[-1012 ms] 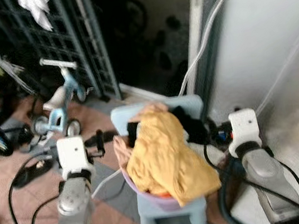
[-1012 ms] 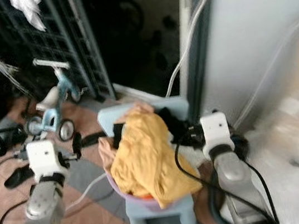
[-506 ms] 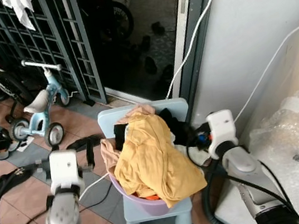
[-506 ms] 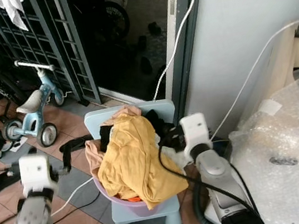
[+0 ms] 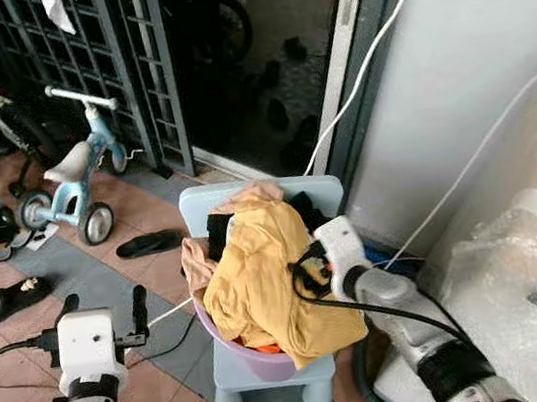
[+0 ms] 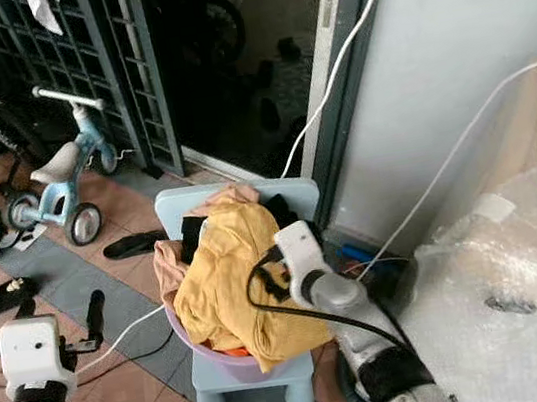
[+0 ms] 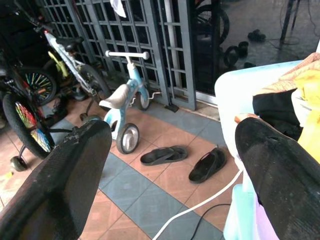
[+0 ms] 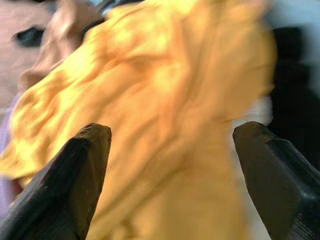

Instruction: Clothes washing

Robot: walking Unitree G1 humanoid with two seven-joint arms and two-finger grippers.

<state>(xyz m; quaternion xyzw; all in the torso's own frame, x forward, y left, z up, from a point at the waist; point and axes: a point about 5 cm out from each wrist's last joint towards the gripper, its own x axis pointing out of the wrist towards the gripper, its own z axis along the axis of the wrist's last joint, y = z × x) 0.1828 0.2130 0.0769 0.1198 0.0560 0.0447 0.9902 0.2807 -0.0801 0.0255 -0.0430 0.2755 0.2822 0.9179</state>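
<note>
On a small blue chair (image 5: 274,372), a purple basin (image 5: 245,351) heaped with laundry, yellow garment (image 5: 261,283) on top. Right hand (image 8: 170,150) spread wide, right at it. Likely soft, light, prone to snag; pinch a raised fold. Left hand (image 7: 165,165) spread wide, idle

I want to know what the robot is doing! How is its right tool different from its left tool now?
The right tool reaches over the yellow garment heaped in the purple basin; the left tool hangs beside the blue chair, over the floor tiles. The right tool faces laundry; the left tool faces a small tricycle and sandals. Both stand open, holding nothing.
</note>
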